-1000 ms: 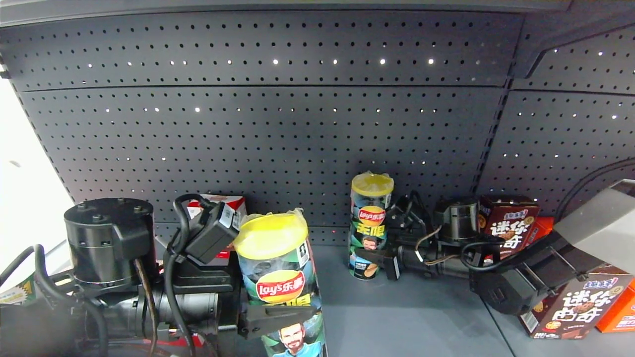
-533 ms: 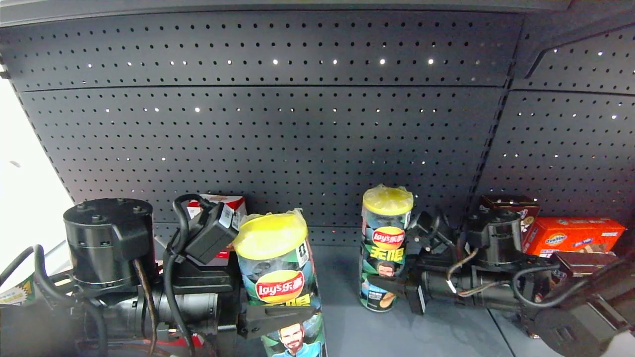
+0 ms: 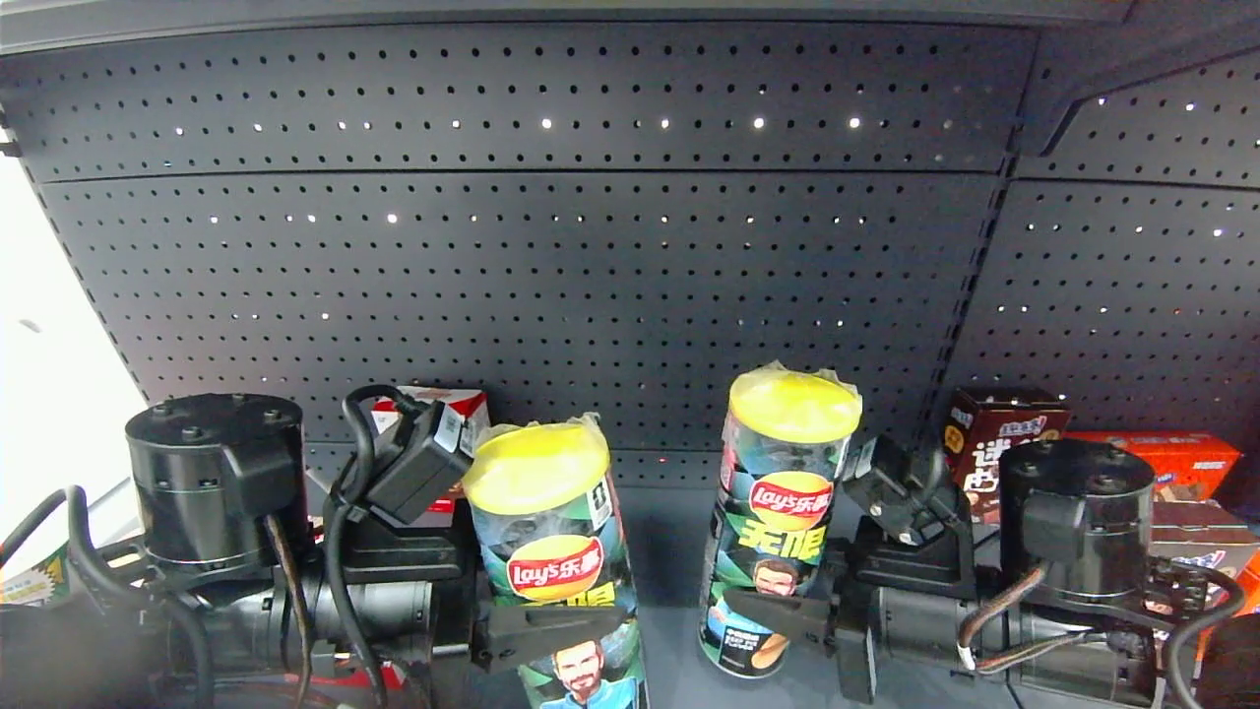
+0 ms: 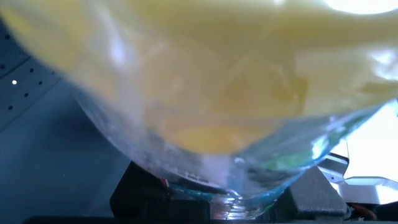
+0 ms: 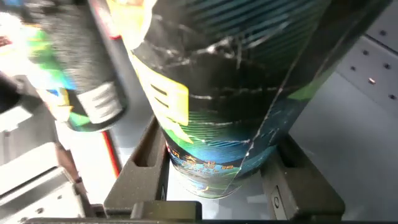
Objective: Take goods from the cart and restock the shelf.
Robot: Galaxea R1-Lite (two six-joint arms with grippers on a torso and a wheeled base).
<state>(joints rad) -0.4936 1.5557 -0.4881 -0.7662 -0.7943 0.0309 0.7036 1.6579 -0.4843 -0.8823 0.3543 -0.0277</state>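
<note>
— Both claws loaded?
— Yes. Left claw (image 3: pixel 566 606) clamps the left chip can (image 3: pixel 551 522), right claw (image 3: pixel 763 603) the right chip can (image 3: pixel 787 473). Both stand upright, side by side over the shelf (image 3: pixel 669 561). Free deck lies behind, toward the pegboard (image 3: pixel 551 295).

I see two tall cylindrical chip cans with yellow plastic lids and dark green printed wraps, both upright over the grey metal shelf (image 3: pixel 674 551). The left can (image 3: pixel 551 551) is clamped in my left gripper (image 3: pixel 566 630). The right can (image 3: pixel 778 532), leaning slightly, is gripped low on its body by my right gripper (image 3: pixel 768 612); I can't tell if its base touches the shelf
</note>
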